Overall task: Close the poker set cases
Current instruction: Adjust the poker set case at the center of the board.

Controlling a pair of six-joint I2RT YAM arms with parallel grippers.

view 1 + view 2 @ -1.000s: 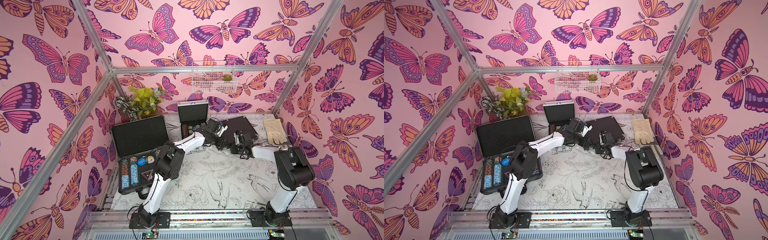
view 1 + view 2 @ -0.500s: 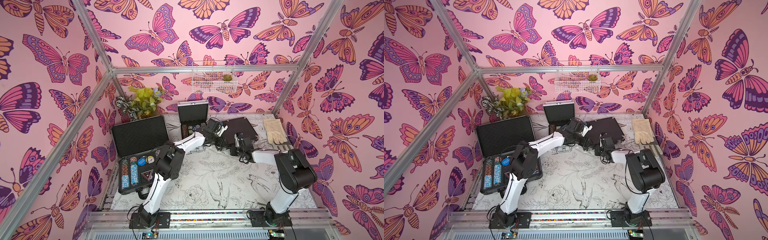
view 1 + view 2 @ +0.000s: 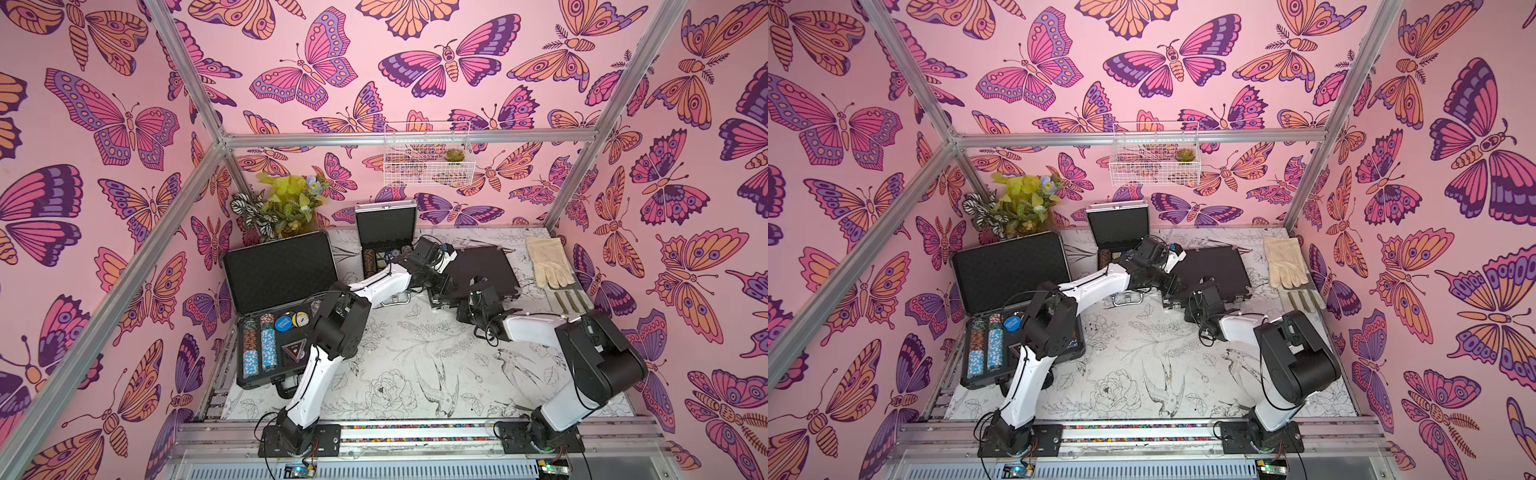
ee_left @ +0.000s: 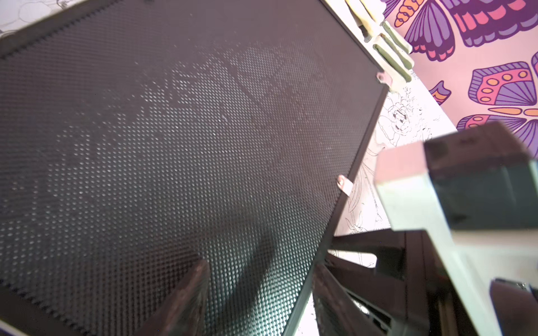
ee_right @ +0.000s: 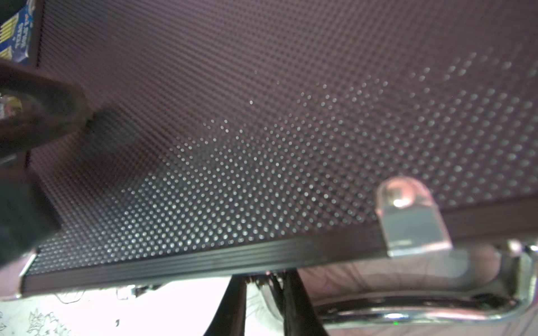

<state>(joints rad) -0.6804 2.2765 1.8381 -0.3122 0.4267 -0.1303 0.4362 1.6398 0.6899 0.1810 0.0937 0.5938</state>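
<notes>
The trimmed case (image 3: 486, 266) lies at 1 o'clock on the table (image 3: 415, 353), lid down or nearly so. Its long axis runs roughly 9 to 3, with the handle edge facing 6. The right gripper (image 3: 478, 286) meets that edge from 6, jaws almost together; I cannot tell whether they pinch a latch. The left gripper (image 3: 444, 286) is at the 9 o'clock corner, jaws spread across the lid's side and clamping nothing. The right is nearer the handle. The silver case (image 3: 386, 226) at 12 and the big case (image 3: 279, 270) at 9 stand open, with chips (image 3: 257, 340) inside.
</notes>
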